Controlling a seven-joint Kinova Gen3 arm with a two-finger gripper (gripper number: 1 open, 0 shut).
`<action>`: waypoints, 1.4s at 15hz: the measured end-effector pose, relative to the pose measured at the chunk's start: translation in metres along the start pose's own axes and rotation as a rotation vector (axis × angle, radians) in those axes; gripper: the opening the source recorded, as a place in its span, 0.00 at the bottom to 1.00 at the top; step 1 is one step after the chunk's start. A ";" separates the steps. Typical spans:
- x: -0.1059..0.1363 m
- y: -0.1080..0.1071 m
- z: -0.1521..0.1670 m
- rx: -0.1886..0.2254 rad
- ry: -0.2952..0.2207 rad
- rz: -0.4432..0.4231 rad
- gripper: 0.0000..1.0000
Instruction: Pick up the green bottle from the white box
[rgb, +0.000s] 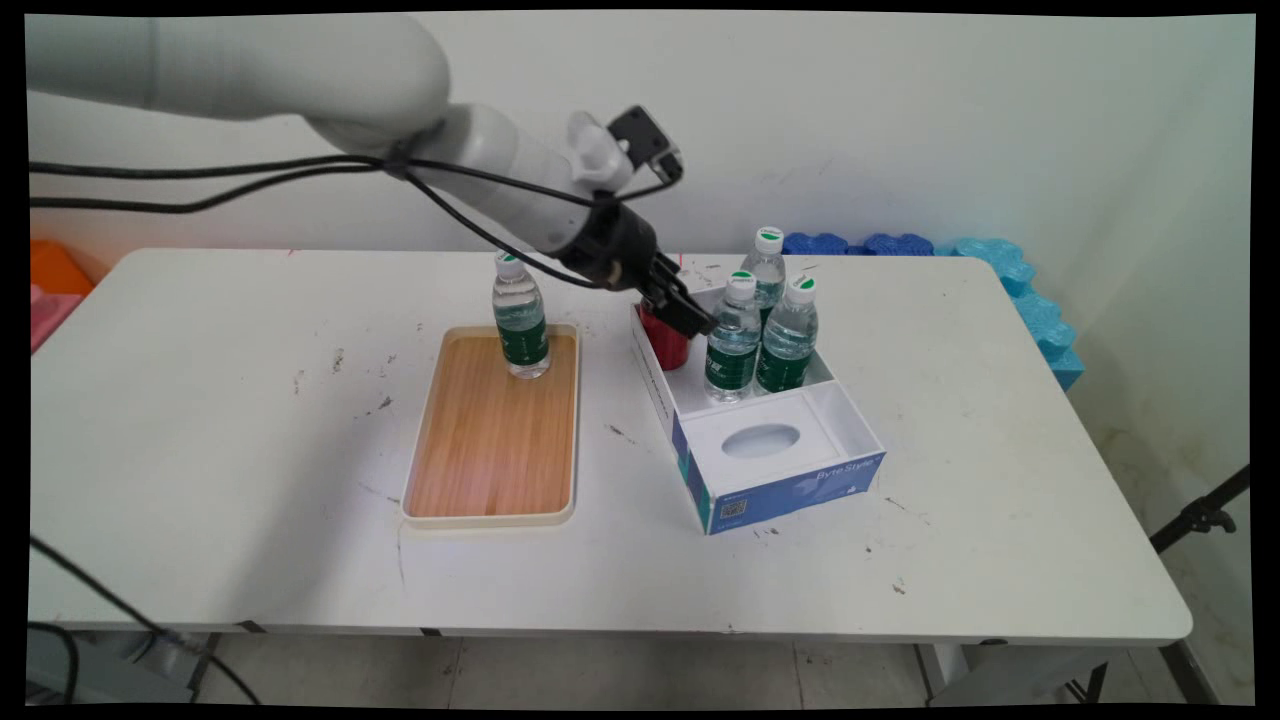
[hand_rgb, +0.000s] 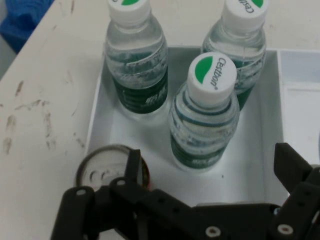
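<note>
Item: white box (rgb: 760, 470) with blue sides, standing open-topped on the white table (rgb: 250, 420), right of centre; all places below are given from this box. Its near part carries a white panel with an oval opening (rgb: 762, 440). Its far compartment holds three clear water bottles with green labels and white caps: near-left bottle (rgb: 733, 338), near-right bottle (rgb: 789, 335), and a far bottle (rgb: 766, 268) behind these two. In the same compartment, at its left corner, stands a red can (rgb: 668, 340) with a silver top, just beside the near-left bottle. Black two-finger gripper (rgb: 690, 312): above the left part of the far compartment, reaching in from the upper left, fingers spread wide and holding nothing. In the hand view the gripper (hand_rgb: 207, 170) shows one finger (hand_rgb: 133, 167) over the can (hand_rgb: 107, 172) and the other (hand_rgb: 292, 167) to the right, with the nearest bottle (hand_rgb: 205, 112) between and beyond them; contact with the can cannot be told. Left of the box, apart from it: a wooden tray (rgb: 490, 450) with a cream rim, holding a fourth water bottle (rgb: 520, 315) upright at its far end. Beyond the box, at the table's far right edge: blue foam pieces (rgb: 1020, 290).
</note>
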 end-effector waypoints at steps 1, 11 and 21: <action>0.001 0.000 0.009 -0.004 -0.002 0.006 1.00; 0.005 0.000 0.055 -0.032 -0.009 0.042 1.00; 0.004 0.000 0.083 -0.061 -0.007 0.065 1.00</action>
